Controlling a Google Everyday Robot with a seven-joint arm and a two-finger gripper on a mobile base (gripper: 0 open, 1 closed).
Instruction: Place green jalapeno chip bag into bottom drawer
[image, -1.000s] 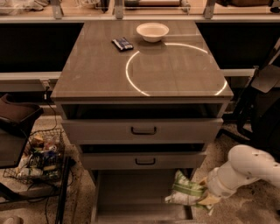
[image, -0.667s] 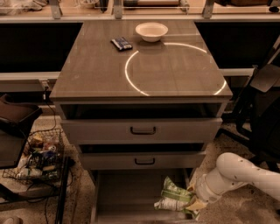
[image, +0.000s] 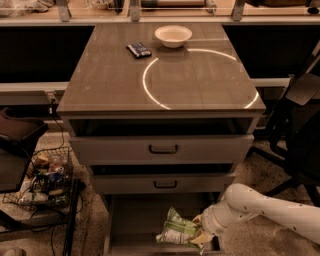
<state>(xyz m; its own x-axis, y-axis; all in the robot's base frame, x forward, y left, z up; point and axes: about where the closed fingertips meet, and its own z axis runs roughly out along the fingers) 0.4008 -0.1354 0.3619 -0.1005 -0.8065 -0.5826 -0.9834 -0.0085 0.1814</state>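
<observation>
Arm has swung further left and down since the last two frames: gripper now sits at the right front of the bottom drawer, low over the tray, with the white forearm reaching in from the right. It is still clamped on the right end of the green jalapeno chip bag. The bag travelled with it: a second ago it hung out past the drawer's right edge, now it's inside the drawer outline, right of centre toward the front, lying tilted with its free end pointing left. Can't tell whether the bag is touching the drawer floor or just above it. The bottom drawer is pulled fully out, same as before. The middle drawer and top drawer are each slightly ajar, unchanged. Cabinet top is unchanged too: white bowl at the back, small dark packet just left of it, bright light ring across the surface. Wire basket of clutter on the floor to the left hasn't moved.
</observation>
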